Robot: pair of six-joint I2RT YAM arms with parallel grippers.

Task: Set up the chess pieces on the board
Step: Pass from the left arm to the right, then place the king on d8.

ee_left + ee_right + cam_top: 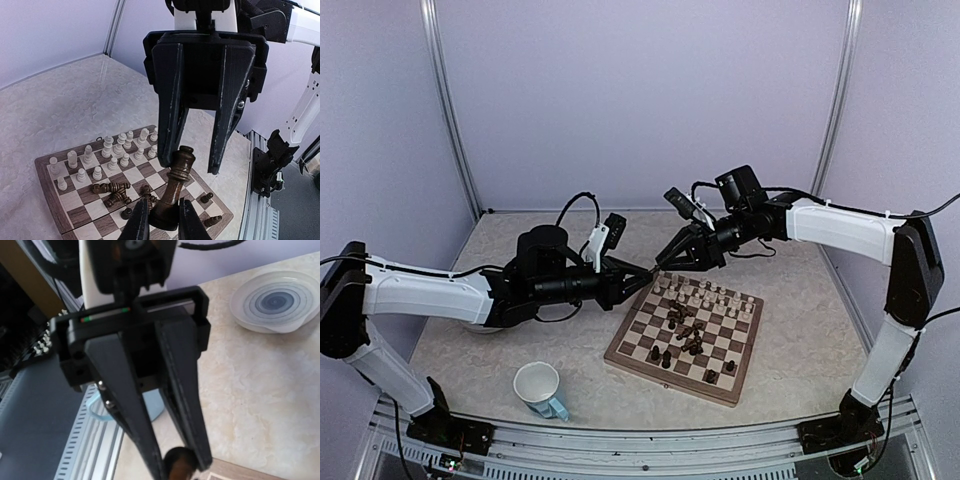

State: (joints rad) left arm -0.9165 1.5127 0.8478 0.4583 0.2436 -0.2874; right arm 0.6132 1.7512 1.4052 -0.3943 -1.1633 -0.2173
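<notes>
Left wrist view: left gripper [165,222] pinches the dark chess piece [176,187] by its base, head tilted toward 1 o'clock inside the part-open right gripper [192,166].

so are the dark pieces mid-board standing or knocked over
Knocked over: several dark pieces lie on their sides in a heap on the board, while the white pieces behind stand upright.

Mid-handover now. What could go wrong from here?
1. The left gripper pinches the dark piece only by its base, and the right gripper straddles its head without clearly clamping it. An early release could drop it.
2. On the board, toppled dark pieces lie near the white pieces. A drop could scatter them.
</notes>
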